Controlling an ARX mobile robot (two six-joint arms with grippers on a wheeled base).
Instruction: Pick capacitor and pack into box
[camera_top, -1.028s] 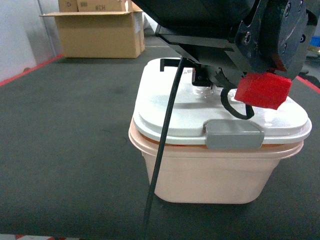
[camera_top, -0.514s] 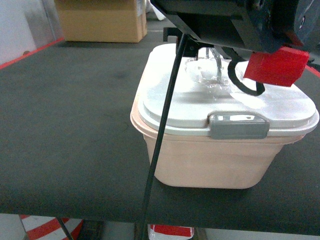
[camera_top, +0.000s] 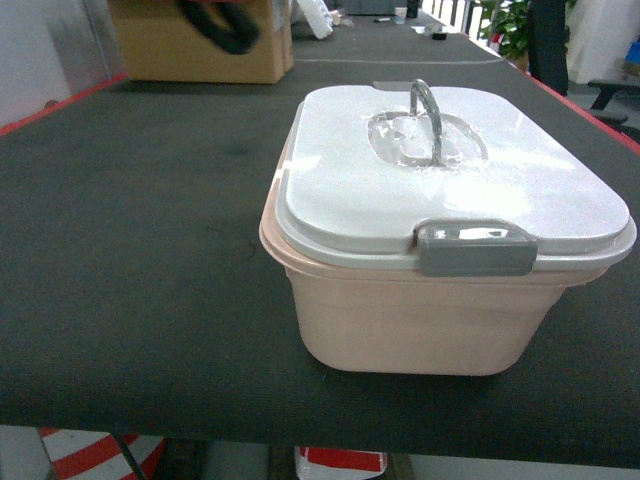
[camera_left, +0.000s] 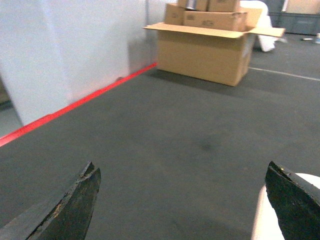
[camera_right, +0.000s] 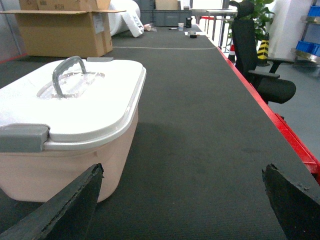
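The box (camera_top: 420, 300) is a pale pink tub on the dark mat, its white lid (camera_top: 450, 185) on, grey front clasp (camera_top: 475, 248) down and grey handle (camera_top: 425, 115) upright. No capacitor shows in any view. My left gripper (camera_left: 181, 170) is open over bare mat, with a sliver of the box (camera_left: 265, 220) by its right finger. My right gripper (camera_right: 183, 169) is open too, over bare mat just right of the box (camera_right: 65, 150). Neither gripper holds anything, and neither shows in the head view.
A brown cardboard carton (camera_top: 200, 45) stands at the far left end of the mat, also seen as the carton (camera_left: 210, 42). The table's red edge (camera_right: 295, 145) runs along the right, with a black office chair (camera_right: 260, 65) beyond it. A white wall (camera_left: 65, 50) lies left.
The black arm with the red block that hung over the lid has mostly pulled out of the head view. The lid and handle now show whole. The box has not moved.
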